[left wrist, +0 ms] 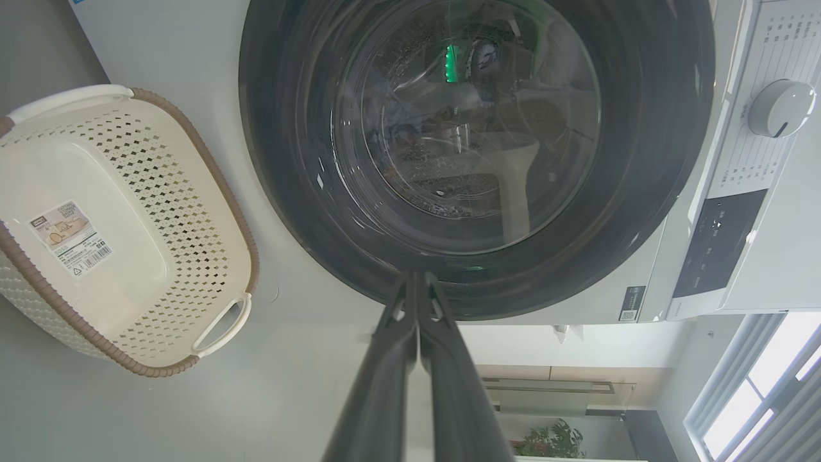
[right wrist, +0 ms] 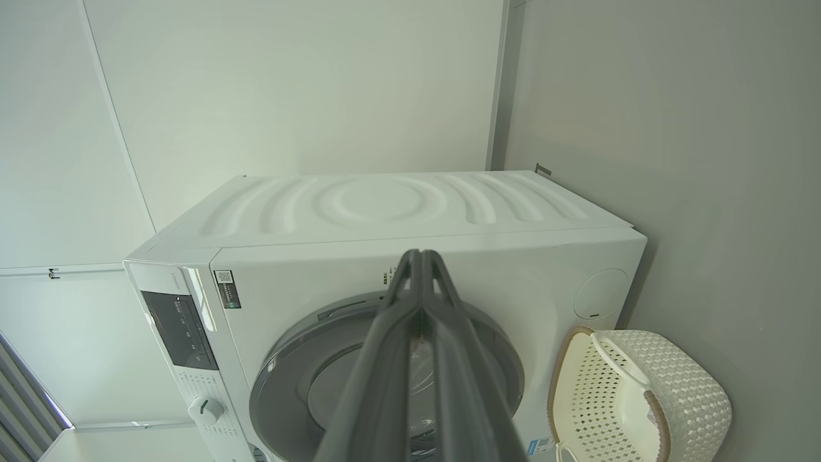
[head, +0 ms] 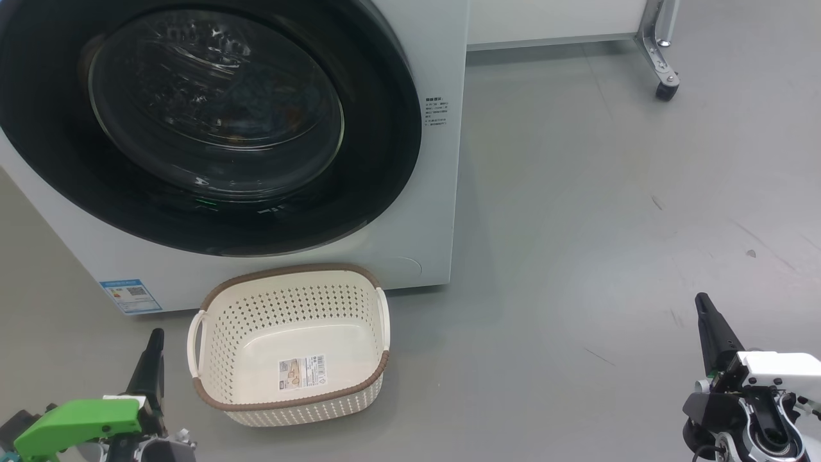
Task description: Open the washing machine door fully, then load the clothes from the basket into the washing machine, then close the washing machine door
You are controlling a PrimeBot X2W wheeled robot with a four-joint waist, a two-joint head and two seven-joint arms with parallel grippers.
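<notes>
The washing machine (head: 442, 192) is a white front-loader. The washing machine door (head: 385, 128) lies flat against its front, shut, with a black rim and a bulging glass window. Dim bluish and orange patches show behind the glass (left wrist: 410, 128); I cannot tell whether they are the clothes. The basket (head: 288, 301) stands on the floor at the machine's foot with nothing in it but its label sticker. My left gripper (head: 156, 337) is shut and empty just left of the basket. My right gripper (head: 703, 301) is shut and empty far off to the right. Its fingers (right wrist: 420, 256) point at the machine's front.
A metal leg on a caster (head: 664, 77) stands at the back right under a white panel. Grey floor (head: 609, 224) stretches to the right of the machine. The control panel and white knob (left wrist: 779, 108) sit at the machine's top. A wall (right wrist: 288, 83) stands behind it.
</notes>
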